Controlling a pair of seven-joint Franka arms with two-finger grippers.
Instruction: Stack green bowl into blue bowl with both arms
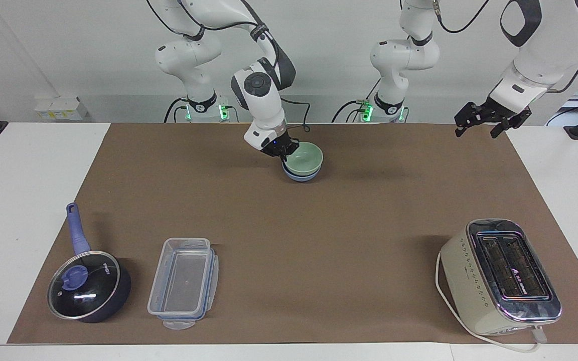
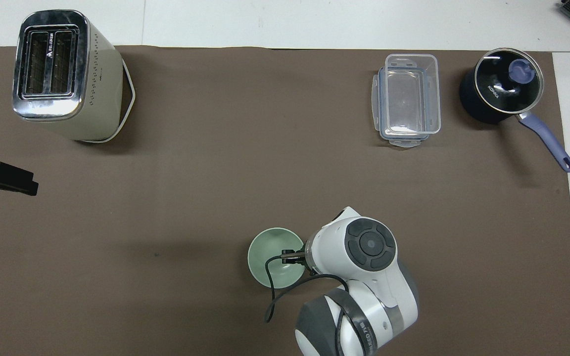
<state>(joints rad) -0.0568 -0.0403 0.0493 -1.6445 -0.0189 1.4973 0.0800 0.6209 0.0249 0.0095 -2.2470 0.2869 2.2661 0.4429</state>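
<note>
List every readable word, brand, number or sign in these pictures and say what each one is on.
"KONKA": white lettering on the glass lid of the saucepan.
Toaster: a logo and a short word printed between the slots, too small to read.
Right arm's wrist band: dark lettering, too blurred to read.
Nothing else carries text.
</note>
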